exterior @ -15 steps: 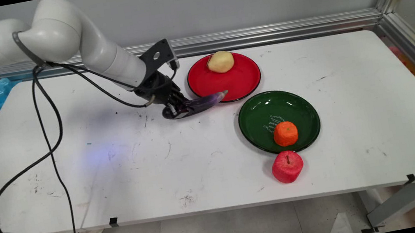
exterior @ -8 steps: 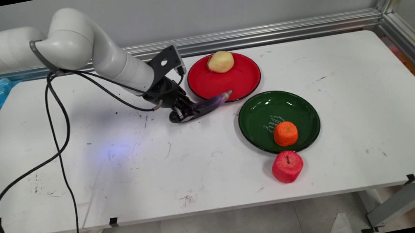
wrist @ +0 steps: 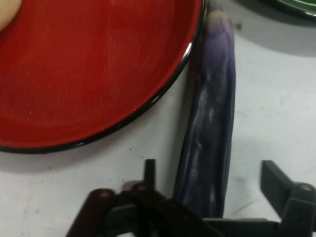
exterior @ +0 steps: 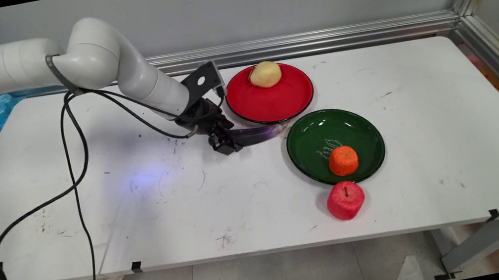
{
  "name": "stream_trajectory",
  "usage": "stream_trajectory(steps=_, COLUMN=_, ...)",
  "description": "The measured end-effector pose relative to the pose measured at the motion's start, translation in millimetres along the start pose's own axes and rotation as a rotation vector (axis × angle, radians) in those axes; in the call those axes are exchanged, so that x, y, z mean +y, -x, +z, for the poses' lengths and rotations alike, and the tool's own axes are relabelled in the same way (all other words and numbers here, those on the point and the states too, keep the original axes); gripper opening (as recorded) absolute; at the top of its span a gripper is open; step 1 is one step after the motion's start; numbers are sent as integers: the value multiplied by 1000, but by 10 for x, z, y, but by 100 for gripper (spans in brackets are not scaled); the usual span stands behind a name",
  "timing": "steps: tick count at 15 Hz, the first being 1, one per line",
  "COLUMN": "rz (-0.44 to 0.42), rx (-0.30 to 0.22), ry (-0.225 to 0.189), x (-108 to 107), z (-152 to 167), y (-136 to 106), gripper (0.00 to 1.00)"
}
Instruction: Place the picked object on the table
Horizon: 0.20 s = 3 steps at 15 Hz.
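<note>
Eggplant [exterior: 258, 133], long and purple, is lying flat on the white table [exterior: 190, 209], and we are seeing its thick end sitting between the fingers of the black hand [exterior: 226, 144]. In the hand view the two fingers [wrist: 274, 178] are standing spread apart on either side of the eggplant [wrist: 210, 143], with table showing between the right finger and the vegetable, so we are recording the hand as open and not clamping it. The eggplant's far tip is pointing toward the gap between the two plates. It is running just beside the near rim of the red plate [exterior: 293, 98]; whether it is touching that rim we cannot tell. A yellowish potato [exterior: 265, 74] is sitting at the back of the red plate. The green plate [exterior: 314, 139] is lying just to the right of the eggplant's tip, carrying an orange [exterior: 343, 160] near its front edge. A red apple [exterior: 345, 200] is resting on the table just in front of the green plate. Black cables [exterior: 74, 187] are hanging from the arm over the table's left part.
</note>
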Motion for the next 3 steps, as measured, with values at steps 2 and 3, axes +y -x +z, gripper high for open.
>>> stream_trajectory(steps=2, rz=1, rx=-2, ry=2, x=1, z=2, y=-8, gripper=100)
stream_trajectory(steps=3, rz=0, rx=-3, ry=2, x=0, z=-6, y=-17, gripper=100)
